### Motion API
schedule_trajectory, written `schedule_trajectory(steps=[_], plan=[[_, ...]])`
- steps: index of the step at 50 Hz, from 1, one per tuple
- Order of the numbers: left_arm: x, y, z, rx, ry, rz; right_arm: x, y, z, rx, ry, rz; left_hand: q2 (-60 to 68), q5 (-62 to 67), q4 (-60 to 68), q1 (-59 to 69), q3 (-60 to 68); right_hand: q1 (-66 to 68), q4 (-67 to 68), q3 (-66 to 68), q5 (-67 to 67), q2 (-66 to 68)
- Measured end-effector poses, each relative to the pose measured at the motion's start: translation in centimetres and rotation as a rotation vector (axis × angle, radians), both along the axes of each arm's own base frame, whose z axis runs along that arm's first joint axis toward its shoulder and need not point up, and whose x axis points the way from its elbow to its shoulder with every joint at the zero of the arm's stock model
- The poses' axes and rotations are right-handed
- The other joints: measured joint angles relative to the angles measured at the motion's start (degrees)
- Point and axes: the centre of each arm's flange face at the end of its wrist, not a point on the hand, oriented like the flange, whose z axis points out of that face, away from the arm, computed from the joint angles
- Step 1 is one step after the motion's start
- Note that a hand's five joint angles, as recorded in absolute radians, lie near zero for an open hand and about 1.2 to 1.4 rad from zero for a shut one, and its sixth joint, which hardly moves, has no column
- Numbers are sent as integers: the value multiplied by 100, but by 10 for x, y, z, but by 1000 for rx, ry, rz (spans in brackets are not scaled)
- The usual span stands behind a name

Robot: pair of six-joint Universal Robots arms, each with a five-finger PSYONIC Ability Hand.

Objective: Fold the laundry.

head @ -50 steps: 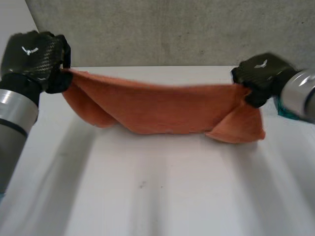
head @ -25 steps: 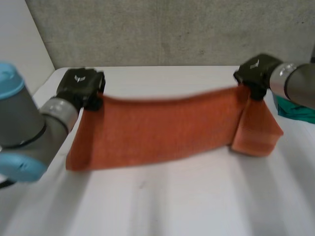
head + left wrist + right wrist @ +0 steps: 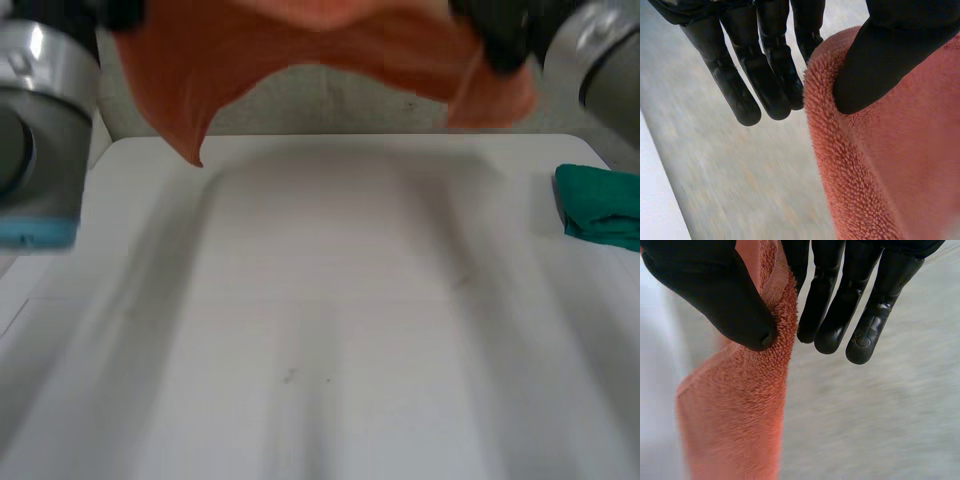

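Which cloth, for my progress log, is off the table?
The orange terry towel, pinched by the left hand and right hand; the green cloth lies on the white table.

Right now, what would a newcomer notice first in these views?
The orange towel hangs in the air above the far side of the white table, held between both hands. The left hand pinches its edge between thumb and fingers, and the right hand does likewise at the other end. A folded green cloth lies at the table's right edge.

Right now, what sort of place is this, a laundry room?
Probably a robot test bench, not a home laundry: a plain white table, a grey concrete wall behind it, and the left hand and right hand pinching an orange towel aloft.
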Motion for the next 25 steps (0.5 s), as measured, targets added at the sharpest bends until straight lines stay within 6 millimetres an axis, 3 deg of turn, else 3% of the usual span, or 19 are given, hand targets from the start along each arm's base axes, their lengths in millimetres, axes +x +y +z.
schedule_trajectory(steps=[4,5,6,7,9,10,11,14,17,22,23,25], plan=[[4,8,-43,128,-51,1,-10,4,-33,181,111,10,0,0,0,0,0,0,0,0,0,0],[4,8,-43,128,-51,1,-10,4,-33,181,111,10,0,0,0,0,0,0,0,0,0,0],[7,14,-69,204,-81,2,-15,5,-46,239,158,8,1,1,0,0,0,0,0,0,0,0],[9,17,-83,243,-96,3,-24,6,-69,334,252,8,1,0,0,0,0,0,0,0,0,0],[9,19,-91,266,-105,4,-26,6,-77,361,284,9,1,0,0,0,0,0,0,0,0,0],[12,27,-118,344,-136,3,-32,8,-100,430,379,22,1,0,0,0,0,0,0,0,0,0],[12,27,-118,344,-136,3,-32,8,-100,430,379,22,1,0,0,0,0,0,0,0,0,0],[15,38,-152,441,-176,-2,-37,13,-137,516,507,59,1,0,0,0,0,0,0,0,0,0],[12,44,-173,500,-204,-15,-37,13,-158,555,550,68,2,1,0,0,0,0,0,0,0,0],[5,47,-190,543,-229,-35,-35,6,-180,572,519,38,2,0,0,0,0,-75,-106,-98,-93,-137],[4,47,-191,547,-232,-38,-35,3,-184,574,481,19,2,0,0,0,0,-1791,-2374,-2323,-2223,-2384],[3,46,-191,546,-232,-38,-34,0,-186,579,415,-7,2,0,0,0,0,-2396,-2971,-2907,-2818,-2957]])
